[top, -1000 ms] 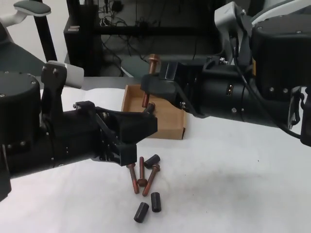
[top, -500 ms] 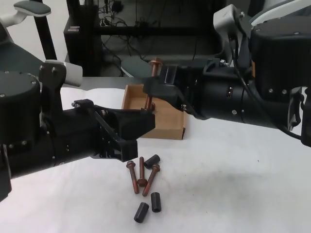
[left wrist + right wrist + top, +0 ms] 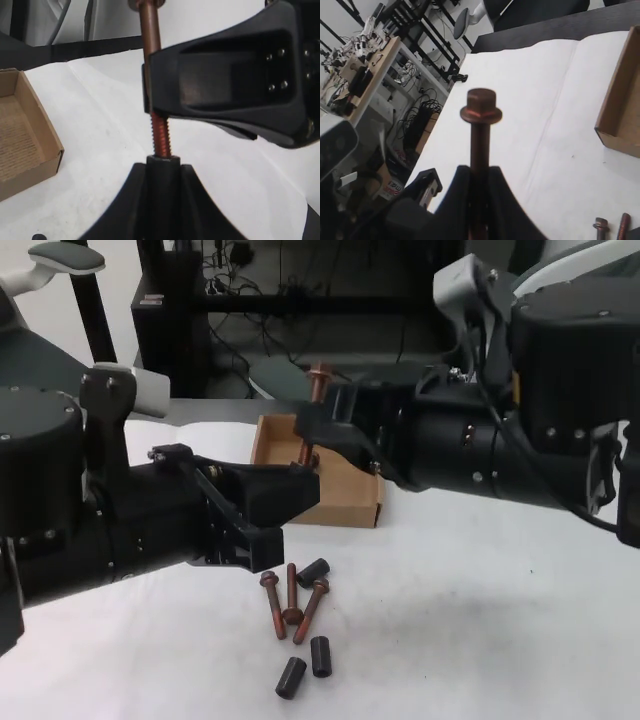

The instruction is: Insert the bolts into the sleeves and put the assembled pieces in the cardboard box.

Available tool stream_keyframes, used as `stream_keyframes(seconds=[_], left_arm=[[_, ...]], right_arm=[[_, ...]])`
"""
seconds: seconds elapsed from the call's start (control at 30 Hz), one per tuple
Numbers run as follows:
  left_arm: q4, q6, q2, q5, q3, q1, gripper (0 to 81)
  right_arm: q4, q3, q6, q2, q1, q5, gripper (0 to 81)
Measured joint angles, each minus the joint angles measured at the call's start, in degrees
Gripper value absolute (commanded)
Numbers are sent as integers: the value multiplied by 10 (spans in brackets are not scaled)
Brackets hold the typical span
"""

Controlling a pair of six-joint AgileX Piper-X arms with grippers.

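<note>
Got two loose sleeves (image 3: 291,677) up front on the white surface (image 3: 480,620), then three spare bolts (image 3: 292,602) in a bunch with a third sleeve (image 3: 313,572) just behind. Above those, seeing the left pincer (image 3: 163,172) clamped on an upright black sleeve (image 3: 163,161). Over that, spotting the right pincer (image 3: 479,172) squeezed on a copper bolt (image 3: 480,112), head up, threaded tip right at that sleeve's mouth. Farther back, finding the cardboard box (image 3: 345,495) sitting on the surface.

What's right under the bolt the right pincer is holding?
The sleeve, held upright in the left pincer; the bolt meets its top with its threaded tip. The sleeve hides how far in the tip is.
</note>
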Motion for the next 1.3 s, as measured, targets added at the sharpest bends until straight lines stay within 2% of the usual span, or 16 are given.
stream_keyframes(seconds=[0.2, 0.57, 1.0, 1.07, 1.17, 1.2, 1.3], left_arm=[[-15, -2, 0, -12, 4, -1, 17], [-18, -12, 0, -16, 6, -1, 17], [-7, -12, 0, -21, 10, -3, 17], [-7, -12, 0, -22, 10, -3, 17], [-13, -12, 0, -28, 10, -3, 17], [-19, -12, 0, -33, 11, -3, 17], [-35, -12, 1, -52, 12, -3, 17]], right_arm=[[8, 0, -4, 0, 20, 33, 6], [16, 0, -20, 0, 79, 139, 6], [45, -5, -79, 0, 89, 147, 3], [47, -5, -87, 0, 89, 145, 74], [47, -7, -91, 0, 89, 143, 300], [45, -8, -91, 0, 89, 140, 336], [38, -13, -92, -2, 93, 129, 335]])
